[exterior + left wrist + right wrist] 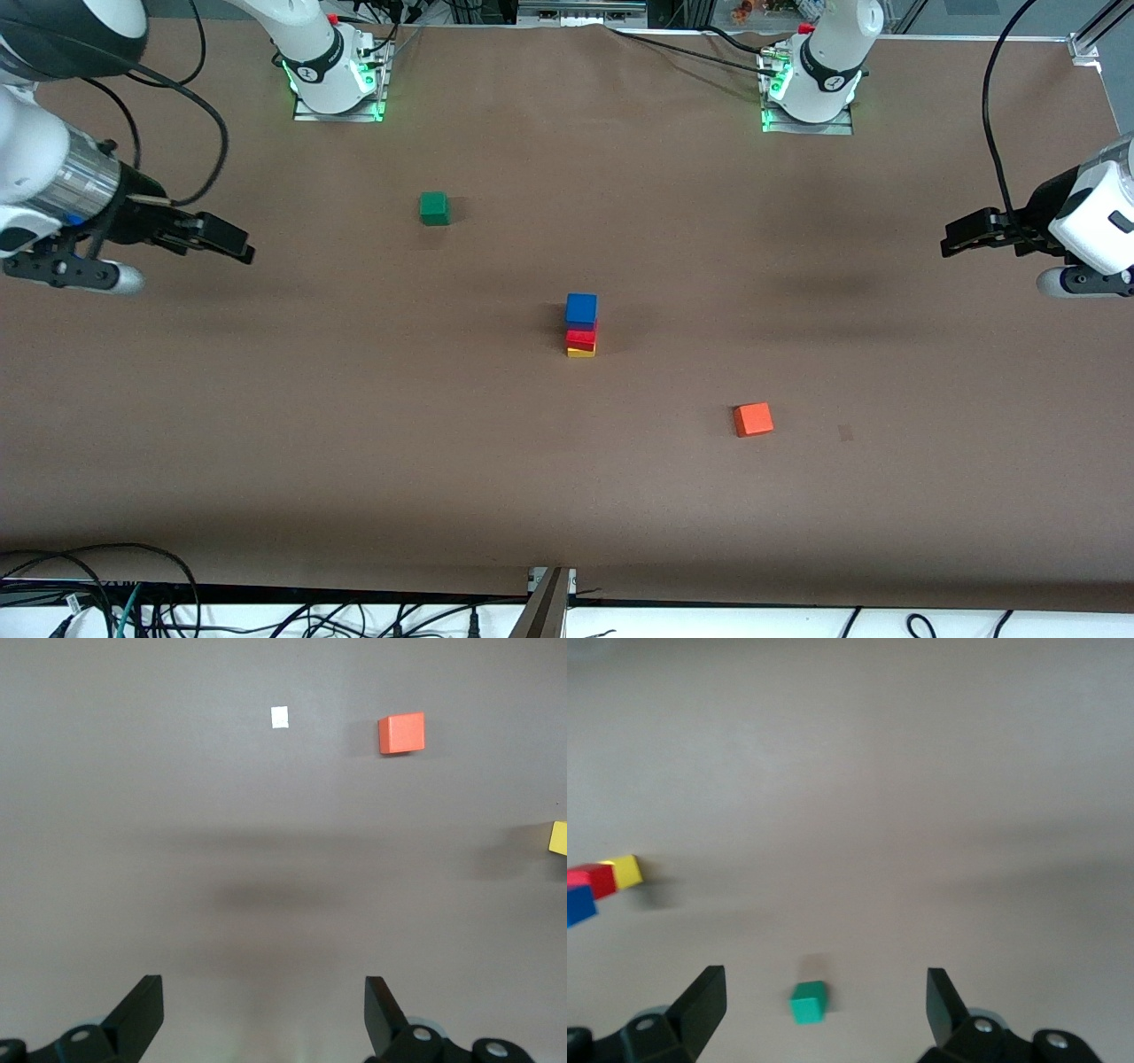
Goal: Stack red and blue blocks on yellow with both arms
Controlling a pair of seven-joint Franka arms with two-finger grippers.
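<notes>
At the table's middle the blue block (581, 308) sits on the red block (581, 336), which sits on the yellow cube (580, 352). The stack also shows in the right wrist view: blue (579, 904), red (594, 879), yellow (626, 871). The yellow cube's edge shows in the left wrist view (558, 838). My right gripper (232, 245) is open and empty, up in the air at the right arm's end of the table. My left gripper (955, 239) is open and empty, up in the air at the left arm's end. Both are well apart from the stack.
A green cube (434, 208) lies farther from the front camera than the stack, toward the right arm's end, and shows in the right wrist view (808, 1002). An orange cube (753, 419) lies nearer, toward the left arm's end, and shows in the left wrist view (401, 733) beside a small white mark (279, 717).
</notes>
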